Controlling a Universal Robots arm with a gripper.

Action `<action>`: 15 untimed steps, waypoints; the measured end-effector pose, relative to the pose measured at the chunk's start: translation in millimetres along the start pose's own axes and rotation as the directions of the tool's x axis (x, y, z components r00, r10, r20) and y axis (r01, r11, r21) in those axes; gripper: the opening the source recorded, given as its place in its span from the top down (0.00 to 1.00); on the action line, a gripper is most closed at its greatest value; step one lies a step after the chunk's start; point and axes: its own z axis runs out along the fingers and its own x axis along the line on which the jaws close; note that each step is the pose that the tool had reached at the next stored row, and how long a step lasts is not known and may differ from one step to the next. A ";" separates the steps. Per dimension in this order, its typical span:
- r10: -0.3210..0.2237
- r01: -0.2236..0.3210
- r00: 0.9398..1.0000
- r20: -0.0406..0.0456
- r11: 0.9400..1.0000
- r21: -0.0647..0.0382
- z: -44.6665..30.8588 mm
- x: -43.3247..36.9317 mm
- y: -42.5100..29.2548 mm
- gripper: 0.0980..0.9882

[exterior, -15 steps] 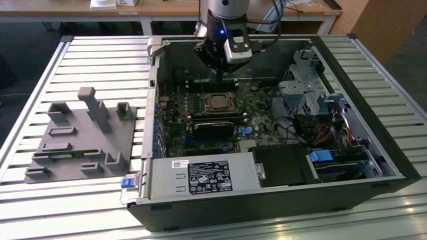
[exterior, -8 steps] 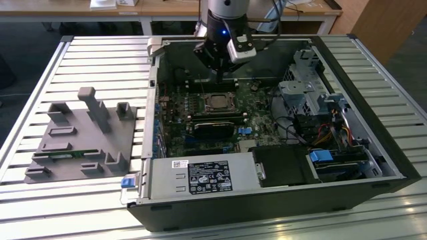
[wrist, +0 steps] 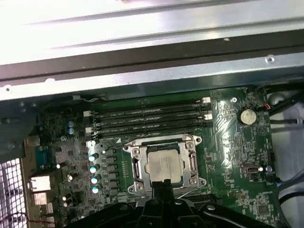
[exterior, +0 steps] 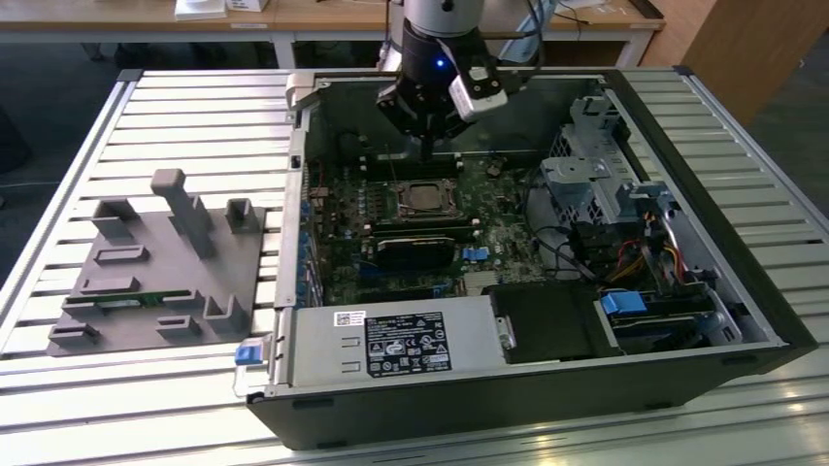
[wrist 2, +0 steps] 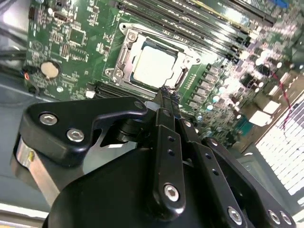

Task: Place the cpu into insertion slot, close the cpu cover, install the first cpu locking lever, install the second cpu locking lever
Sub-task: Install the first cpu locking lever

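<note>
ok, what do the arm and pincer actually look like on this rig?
The arm is pale grey up top, then turns into a black wrist with a small blue light and a white box-shaped module on its side. The pincer is all black: chunky linkage bars dotted with silver screw heads, tapering into slim fingers.

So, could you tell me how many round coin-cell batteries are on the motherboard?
1. The coin-cell battery sits on the green motherboard, just past the ends of the long memory slots. The gripper may hide others.
</note>
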 end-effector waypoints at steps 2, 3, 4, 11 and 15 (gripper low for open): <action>-0.029 0.029 1.000 0.000 1.000 0.000 0.0 0.0 0.0 0.99; -0.043 0.043 0.999 -0.001 0.999 0.001 0.0 0.0 0.0 0.99; -0.056 0.056 0.998 -0.001 0.998 0.001 0.1 0.0 0.0 0.99; -0.127 0.127 0.992 -0.002 0.992 0.002 0.1 0.0 0.0 0.99; -0.196 0.196 0.981 -0.001 0.981 0.003 0.6 0.0 0.0 0.99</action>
